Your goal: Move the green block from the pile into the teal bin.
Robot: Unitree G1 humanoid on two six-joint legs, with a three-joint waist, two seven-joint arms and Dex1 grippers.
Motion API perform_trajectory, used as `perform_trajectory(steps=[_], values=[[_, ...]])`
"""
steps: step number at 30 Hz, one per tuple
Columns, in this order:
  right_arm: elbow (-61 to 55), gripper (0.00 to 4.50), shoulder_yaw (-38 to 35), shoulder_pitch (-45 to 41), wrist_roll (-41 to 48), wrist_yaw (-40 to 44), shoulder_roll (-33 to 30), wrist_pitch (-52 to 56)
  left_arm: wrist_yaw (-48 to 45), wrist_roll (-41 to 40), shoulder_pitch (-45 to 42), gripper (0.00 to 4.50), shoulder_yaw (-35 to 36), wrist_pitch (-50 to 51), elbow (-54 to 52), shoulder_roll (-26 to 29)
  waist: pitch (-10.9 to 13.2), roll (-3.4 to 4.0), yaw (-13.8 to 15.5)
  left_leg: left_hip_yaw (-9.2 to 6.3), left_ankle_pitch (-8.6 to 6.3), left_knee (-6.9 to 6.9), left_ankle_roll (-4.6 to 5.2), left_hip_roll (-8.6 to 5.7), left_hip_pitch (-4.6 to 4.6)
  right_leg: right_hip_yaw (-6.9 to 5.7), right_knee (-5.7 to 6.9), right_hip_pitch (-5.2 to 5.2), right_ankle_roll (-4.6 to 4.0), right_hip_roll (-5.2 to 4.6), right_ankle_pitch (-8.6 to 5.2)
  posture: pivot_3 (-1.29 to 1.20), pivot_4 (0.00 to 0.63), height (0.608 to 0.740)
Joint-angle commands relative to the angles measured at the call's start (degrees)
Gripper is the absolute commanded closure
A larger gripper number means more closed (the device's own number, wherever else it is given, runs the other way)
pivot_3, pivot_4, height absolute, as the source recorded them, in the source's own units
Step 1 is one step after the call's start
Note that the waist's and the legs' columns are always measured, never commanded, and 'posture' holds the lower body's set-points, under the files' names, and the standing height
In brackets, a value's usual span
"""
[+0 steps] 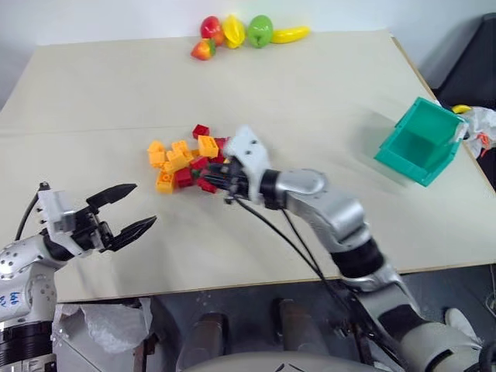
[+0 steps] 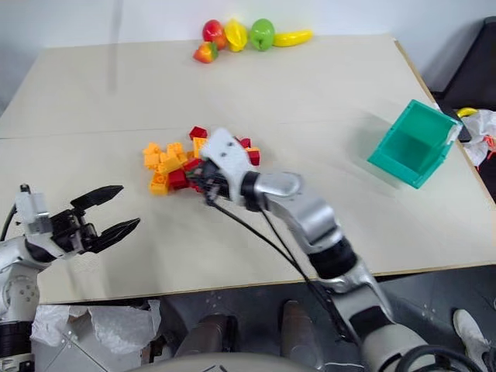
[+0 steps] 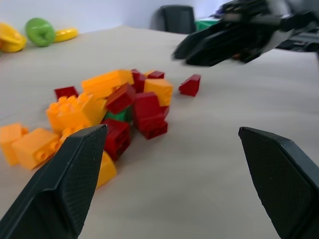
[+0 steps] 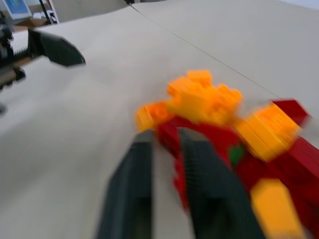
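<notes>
- Right gripper (image 1: 221, 183) at the pile's (image 1: 186, 163) near edge, fingers nearly closed, nothing seen between them.
- Green block (image 3: 119, 115) sits buried among red bricks in the pile, mostly hidden.
- Left gripper (image 1: 132, 209) wide open, empty, well short of the pile.
- Bin (image 1: 422, 143) far right on the worktop (image 1: 310, 85).

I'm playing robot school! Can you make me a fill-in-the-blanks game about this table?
1. The green block is tucked between ____ bricks in the pile.
2. The teal bin has ____ inside it.
3. The left gripper has its fingers ____.
4. The right gripper, fingers nearly shut, is at the ____.

Missing words: red; nothing; open; pile
</notes>
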Motion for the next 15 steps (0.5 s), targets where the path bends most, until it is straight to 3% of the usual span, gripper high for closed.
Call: perform_trajectory(steps=[1,8,15], values=[[4.85,4.48,1.3,-4.31,-1.85,-2.95,5.7,1.03,-1.03,-1.85,1.09,0.0,3.95,1.07,1.0,1.99,0.0,0.0,-0.27,0.01,0.0,0.0,0.0,-0.03,-0.01,-0.01,0.18,-0.11,-0.05,0.11,-0.03,0.0,0.15,0.74],[25.73,4.48,-1.24,-13.91,-6.02,-11.11,18.45,-2.91,-0.79,-2.84,0.99,0.0,7.94,4.13,4.06,4.48,0.0,0.0,-1.19,-0.05,0.02,0.18,-0.03,-0.08,-0.47,-0.05,0.46,-0.59,-0.08,0.19,-0.04,0.0,0.15,0.74],[47.17,4.48,-3.74,-22.16,-8.87,-19.08,24.47,-12.8,1.3,-2.08,-0.39,0.0,7.02,4.3,2.15,2.16,0.02,0.04,-1.9,-0.06,0.03,0.22,-0.05,-0.11,-0.54,-0.08,0.5,-0.64,-0.08,0.17,-0.04,0.0,0.15,0.74]])
